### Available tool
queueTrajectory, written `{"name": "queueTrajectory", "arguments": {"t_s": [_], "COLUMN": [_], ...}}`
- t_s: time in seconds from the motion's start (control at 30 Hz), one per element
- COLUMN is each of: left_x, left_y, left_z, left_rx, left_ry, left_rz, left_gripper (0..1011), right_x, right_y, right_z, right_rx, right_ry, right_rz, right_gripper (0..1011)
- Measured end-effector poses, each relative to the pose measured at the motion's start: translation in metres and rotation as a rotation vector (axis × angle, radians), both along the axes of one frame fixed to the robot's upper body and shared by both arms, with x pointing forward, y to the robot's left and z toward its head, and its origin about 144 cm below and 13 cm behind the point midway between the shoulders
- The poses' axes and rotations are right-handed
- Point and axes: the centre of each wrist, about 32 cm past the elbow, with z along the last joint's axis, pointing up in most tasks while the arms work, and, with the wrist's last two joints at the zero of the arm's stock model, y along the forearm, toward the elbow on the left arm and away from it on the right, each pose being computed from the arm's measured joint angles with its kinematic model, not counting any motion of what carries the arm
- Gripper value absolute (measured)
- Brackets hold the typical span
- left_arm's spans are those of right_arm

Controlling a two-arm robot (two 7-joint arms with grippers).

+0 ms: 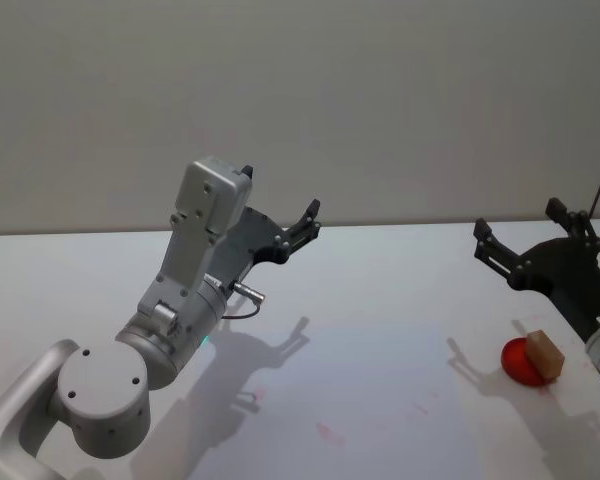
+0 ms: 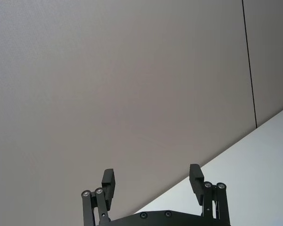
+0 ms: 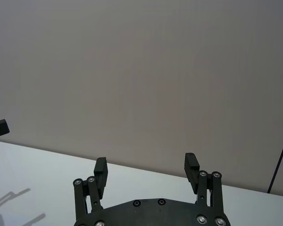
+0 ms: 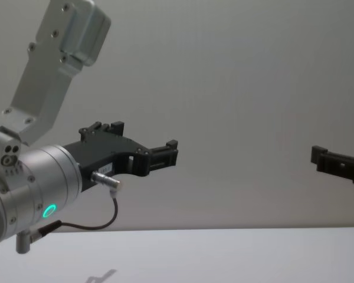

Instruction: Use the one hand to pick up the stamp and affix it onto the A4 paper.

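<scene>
stamp [image 1: 543,353], a small wooden block, stands on a round red pad [image 1: 515,363] near the right edge of the white table [image 1: 380,270]. it sits just off the right side of the a4 paper [image 1: 380,400], which lies flat in front of the robot with a few faint red marks on it. the right gripper [image 1: 518,225] hangs in the air above and behind the stamp, well clear of it. its jaws are spread wide and hold nothing. the left gripper [image 1: 298,232] is raised over the left part of the table, tilted up toward the grey wall [image 1: 300,100], and its jaws are likewise apart and empty.
</scene>
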Motion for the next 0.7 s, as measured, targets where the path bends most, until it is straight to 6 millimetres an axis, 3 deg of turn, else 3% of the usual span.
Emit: {"name": "queueTrajectory", "arguments": {"t_s": [0.7], "left_x": [0.0000], "left_y": [0.0000], "left_z": [0.0000], "left_rx": [0.000], "left_ry": [0.000], "left_rz": [0.000], "left_gripper": [1001], "right_x": [0.0000], "right_y": [0.0000], "right_z": [0.0000], "right_rx": [0.000], "right_ry": [0.000], "right_rz": [0.000], "right_gripper": [1001]}}
